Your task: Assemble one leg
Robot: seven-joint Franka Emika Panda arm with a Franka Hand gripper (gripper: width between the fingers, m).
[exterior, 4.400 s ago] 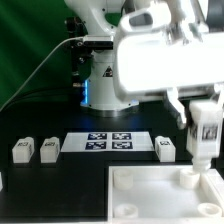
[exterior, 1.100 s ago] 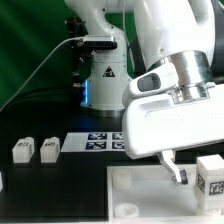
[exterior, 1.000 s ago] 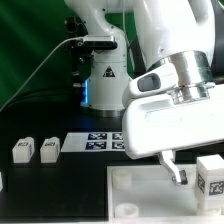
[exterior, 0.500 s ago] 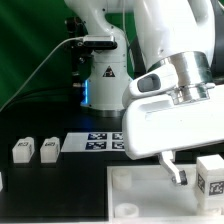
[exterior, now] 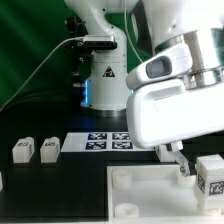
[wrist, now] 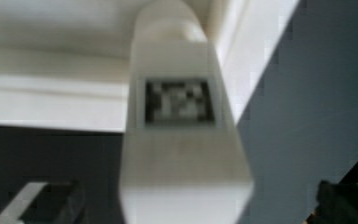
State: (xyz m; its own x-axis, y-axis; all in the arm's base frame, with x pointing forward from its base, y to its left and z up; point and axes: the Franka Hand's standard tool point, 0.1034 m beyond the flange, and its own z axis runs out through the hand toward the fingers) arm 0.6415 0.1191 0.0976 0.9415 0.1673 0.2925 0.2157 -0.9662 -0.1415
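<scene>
A leg (exterior: 212, 178), a chunky white block with a black-and-white tag, stands upright at the white panel's (exterior: 150, 195) near corner on the exterior view's right. My gripper (exterior: 198, 170) is low around it. One finger (exterior: 183, 166) shows just beside the leg. In the wrist view the leg (wrist: 181, 110) runs down the middle, with the gripper (wrist: 185, 205) astride it. Dark gaps separate the leg from both fingers (wrist: 30, 200), so the jaws stand open and clear of it. Two more legs (exterior: 22, 150) (exterior: 48, 149) lie on the table at the exterior view's left.
The marker board (exterior: 108, 141) lies on the black table behind the panel. The robot's base (exterior: 100, 80) stands behind it, before a green backdrop. A round socket (exterior: 128, 208) shows on the panel's near side. The arm's bulky white wrist hides the right rear of the table.
Earlier the gripper held the leg over the panel's corner. In the last half second the wrist shifted up and toward the exterior view's right. The leg stayed in place.
</scene>
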